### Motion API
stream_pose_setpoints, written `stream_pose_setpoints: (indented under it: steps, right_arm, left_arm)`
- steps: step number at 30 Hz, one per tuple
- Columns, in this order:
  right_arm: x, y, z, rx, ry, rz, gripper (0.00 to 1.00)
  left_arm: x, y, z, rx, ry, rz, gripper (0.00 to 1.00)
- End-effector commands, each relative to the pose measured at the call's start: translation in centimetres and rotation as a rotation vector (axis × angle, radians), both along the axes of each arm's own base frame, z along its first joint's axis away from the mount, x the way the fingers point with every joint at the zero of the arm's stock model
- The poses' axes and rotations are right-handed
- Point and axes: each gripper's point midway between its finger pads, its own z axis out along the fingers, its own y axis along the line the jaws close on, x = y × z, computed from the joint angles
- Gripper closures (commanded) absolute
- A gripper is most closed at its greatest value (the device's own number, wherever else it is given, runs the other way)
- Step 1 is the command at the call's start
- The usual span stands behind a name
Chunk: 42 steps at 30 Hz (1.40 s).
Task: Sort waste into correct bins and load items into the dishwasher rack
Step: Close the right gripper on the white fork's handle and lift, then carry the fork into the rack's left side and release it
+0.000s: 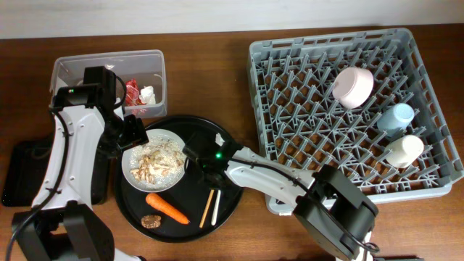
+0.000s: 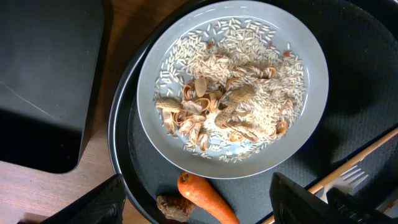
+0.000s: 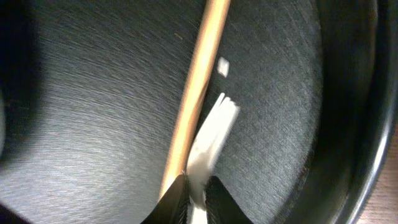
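The right tool [image 3: 196, 196] is pinched narrow on the fork near its prongs. The fork lies on the round tray [image 1: 190, 194], to the right of the plate [image 2: 314, 74]. Its prongs point away from the tool. The chopstick [image 3: 198, 78] lies just beside the fork, on the side nearer the plate. The left tool [image 2: 199, 205] hangs over the plate's left side, opened wide and holding nothing. Rice [image 2: 239, 65] covers the plate. The carrot [image 1: 167, 208] lies on the tray just below the plate.
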Motion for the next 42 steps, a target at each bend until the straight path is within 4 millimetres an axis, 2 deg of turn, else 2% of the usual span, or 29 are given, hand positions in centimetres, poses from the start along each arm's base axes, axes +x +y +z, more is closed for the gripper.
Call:
stream_pose_setpoints:
  steps: [1, 13, 17, 19, 23, 24, 27, 30, 32, 34, 36, 39, 42]
  right_arm:
    - [-0.7, -0.7, -1.3, -0.038, 0.023, 0.009, 0.86]
    - [-0.5, -0.5, -1.3, -0.031, 0.017, 0.01, 0.88]
    - [-0.7, -0.7, -2.8, -0.053, 0.038, 0.012, 0.91]
    - [-0.7, -0.7, -2.8, -0.057, 0.036, 0.022, 0.96]
    - [-0.5, -0.6, -1.8, -0.044, 0.021, 0.051, 0.96]
    - [-0.4, -0.5, -1.3, -0.038, 0.01, 0.071, 0.96]
    - [0.9, -1.1, 2.5, -0.035, -0.039, 0.08, 0.96]
    - [3.3, -2.8, 7.7, -0.073, -0.151, 0.139, 0.96]
    - [5.1, -4.2, 12.2, -0.085, -0.237, 0.215, 0.96]
    - [6.6, -5.5, 15.6, -0.071, -0.292, 0.245, 0.96]
    - [8.1, -7.4, 18.0, -0.073, -0.333, 0.251, 0.96]
    - [10.0, -10.9, 19.1, -0.103, -0.354, 0.258, 0.96]
    - [11.2, -14.0, 17.7, -0.117, -0.291, 0.37, 0.96]
  left_arm:
    - [0.0, 0.2, 0.9, 0.013, -0.03, 0.011, 0.27]
    - [0.0, 0.2, 0.9, 0.013, -0.03, 0.01, 0.26]
    - [0.0, 0.2, 0.9, 0.013, -0.029, 0.011, 0.27]
    - [0.0, 0.2, 0.9, 0.012, -0.028, 0.011, 0.26]
    - [0.0, 0.2, 0.9, 0.013, -0.029, 0.011, 0.27]
    - [0.0, 0.2, 0.9, 0.013, -0.029, 0.011, 0.26]
    - [0.0, 0.2, 0.9, 0.013, -0.028, 0.011, 0.26]
    - [0.0, 0.2, 0.9, 0.013, -0.028, 0.011, 0.27]
    - [0.0, 0.2, 0.9, 0.013, -0.029, 0.011, 0.27]
    - [0.0, 0.2, 0.9, 0.013, -0.028, 0.011, 0.27]
    - [-0.1, 0.2, 0.9, 0.013, -0.027, 0.011, 0.27]
    - [-0.1, 0.2, 0.9, 0.013, -0.027, 0.011, 0.27]
    - [-0.1, 0.2, 0.9, 0.013, -0.027, 0.011, 0.27]
